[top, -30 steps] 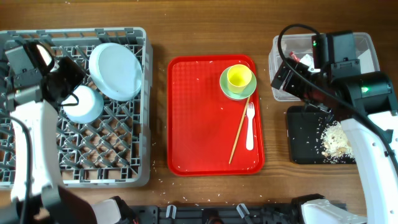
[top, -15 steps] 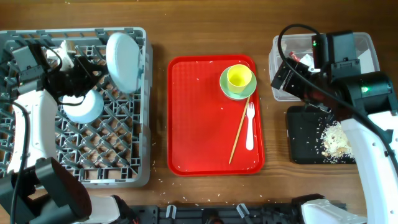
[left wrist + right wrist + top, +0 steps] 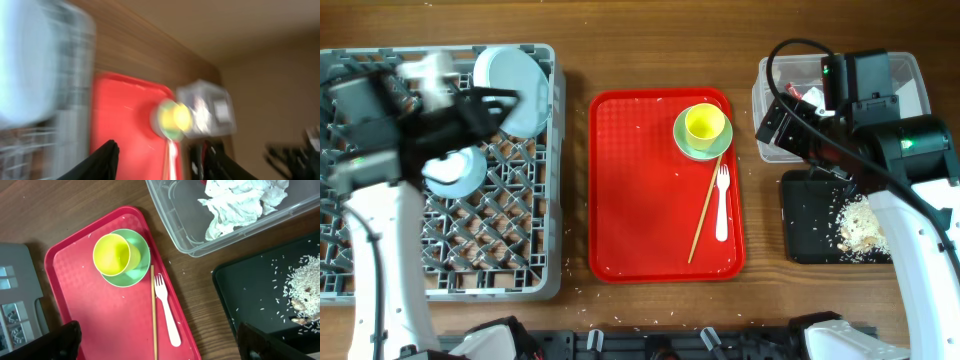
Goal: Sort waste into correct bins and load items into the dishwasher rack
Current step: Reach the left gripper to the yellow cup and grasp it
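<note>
The pale blue plate (image 3: 510,85) stands on edge in the grey dishwasher rack (image 3: 490,250), with the bowl (image 3: 455,175) beside it. My left gripper (image 3: 498,108) is next to the plate, blurred, jaws apart and empty (image 3: 161,161). On the red tray (image 3: 640,200) are the yellow cup (image 3: 705,122) on the green saucer (image 3: 692,145), the white fork (image 3: 722,205) and a chopstick (image 3: 703,215). My right gripper (image 3: 162,345) hangs wide open and empty above the clear tub's front left corner. The napkin (image 3: 240,202) lies in the clear tub (image 3: 910,75). Rice (image 3: 860,225) lies in the black tray (image 3: 810,230).
Loose rice grains are scattered on the red tray and on the wood between the red tray and the black tray. My right arm (image 3: 880,130) covers part of the clear tub and the black tray. Bare wooden table shows between rack and red tray.
The left gripper stood the plate upright at the rack's back, opened and let it go; its arm is swinging and blurred. The right arm has not moved.
</note>
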`<state>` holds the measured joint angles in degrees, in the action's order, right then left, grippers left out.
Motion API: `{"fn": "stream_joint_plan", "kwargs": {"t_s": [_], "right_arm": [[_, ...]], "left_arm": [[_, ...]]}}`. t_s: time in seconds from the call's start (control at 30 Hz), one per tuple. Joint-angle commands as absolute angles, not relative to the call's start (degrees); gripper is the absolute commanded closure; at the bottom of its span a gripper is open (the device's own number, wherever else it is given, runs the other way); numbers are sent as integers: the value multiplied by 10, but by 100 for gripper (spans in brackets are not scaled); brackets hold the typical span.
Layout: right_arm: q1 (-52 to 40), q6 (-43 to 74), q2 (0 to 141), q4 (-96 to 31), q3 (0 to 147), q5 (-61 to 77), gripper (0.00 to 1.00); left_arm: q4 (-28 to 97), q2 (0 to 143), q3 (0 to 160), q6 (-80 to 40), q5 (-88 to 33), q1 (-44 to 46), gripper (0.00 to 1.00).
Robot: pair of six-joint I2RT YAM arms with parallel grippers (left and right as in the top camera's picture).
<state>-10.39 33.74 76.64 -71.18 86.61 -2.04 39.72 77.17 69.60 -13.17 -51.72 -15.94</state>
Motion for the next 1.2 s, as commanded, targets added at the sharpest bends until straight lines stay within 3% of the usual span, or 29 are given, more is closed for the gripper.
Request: {"fn": "stream_joint_plan", "kwargs": {"t_s": [0.0,0.03,0.1,0.2,0.3,0.43,0.63,0.77,1.17], "right_arm": [[-103,330,767,-712,870,-32,0],[-103,330,767,-712,870,-32,0],[-103,330,767,-712,870,-32,0],[-103,330,767,-712,870,-32,0],[-103,330,767,-712,870,-32,0],[-103,330,767,-712,870,-32,0],[-103,331,767,-710,869,-32,0],[-103,331,767,-710,869,-32,0],[-103,331,767,-710,869,-32,0]], "left_arm": [[345,788,694,-148,-472,-1,44],[319,800,694,-172,-398,58,44],[264,830,694,-176,-234,174,33],[194,882,694,-176,-93,273,33],[105,959,694,-174,-89,334,33],[30,1040,694,-173,-89,363,44],[38,1048,694,-62,-89,397,48],[41,1048,694,-36,-84,399,54],[-5,1105,694,-2,-83,404,55]]}}
